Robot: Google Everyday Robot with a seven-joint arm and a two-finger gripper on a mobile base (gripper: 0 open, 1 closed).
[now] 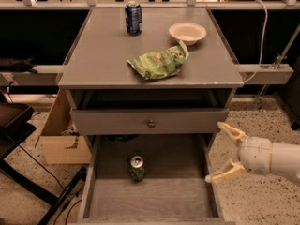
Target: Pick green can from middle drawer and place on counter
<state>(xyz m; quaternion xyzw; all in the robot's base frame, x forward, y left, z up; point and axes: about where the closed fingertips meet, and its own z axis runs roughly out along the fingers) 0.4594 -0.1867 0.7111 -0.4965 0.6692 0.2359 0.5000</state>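
Cream pincer point(213, 151) just right of the grey middle drawer point(150, 197); the green can point(137, 168) is dark, silver-topped.
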